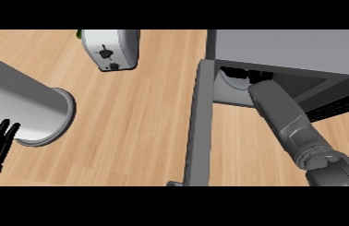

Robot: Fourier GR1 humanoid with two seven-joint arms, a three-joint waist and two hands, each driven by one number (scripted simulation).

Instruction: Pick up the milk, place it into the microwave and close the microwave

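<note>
The grey microwave (286, 45) stands at the upper right with its door (199, 128) swung wide open toward me. My right forearm (286, 114) reaches into the cavity. Of the right hand (238, 74) only dark bits show under the microwave's top edge. A white curved shape (235, 84) lies inside beside the wrist; I cannot tell whether it is the milk or the turntable plate. No milk carton shows on the counter. My left hand (7, 130) rests open at the left edge, fingers up.
A silver toaster (109, 50) stands at the back, left of the microwave. A large grey cylindrical container (34, 110) sits at the left, close to my left hand. Bare wooden counter (136, 128) lies between it and the open door.
</note>
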